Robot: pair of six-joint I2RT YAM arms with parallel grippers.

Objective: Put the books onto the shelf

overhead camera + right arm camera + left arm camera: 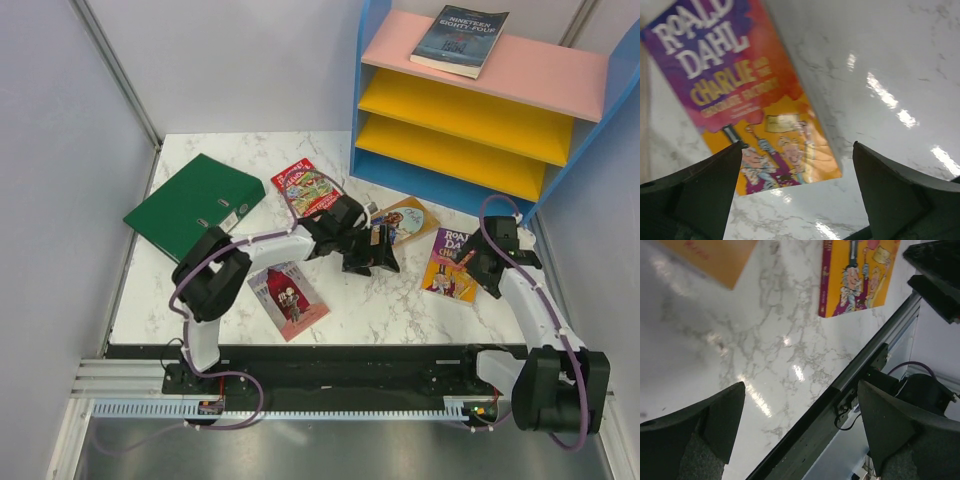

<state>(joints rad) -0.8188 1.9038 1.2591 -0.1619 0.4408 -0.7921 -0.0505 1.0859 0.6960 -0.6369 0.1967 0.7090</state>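
Hovering above the marble worktop [380,300], the left end effector [800,385] has its jaws spread wide with nothing between them, close to the tan book [408,220], which it partly hides in the top view. The right end effector [796,147] is equally wide open and empty, poised over the purple-orange Roald Dahl book [450,265]. The dark Nineteen Eighty-Four book [460,40] lies flat on the pink top board of the shelf [450,105]. The red illustrated book [303,187] and the pink-red book [288,298] lie on the worktop near the green binder [195,205].
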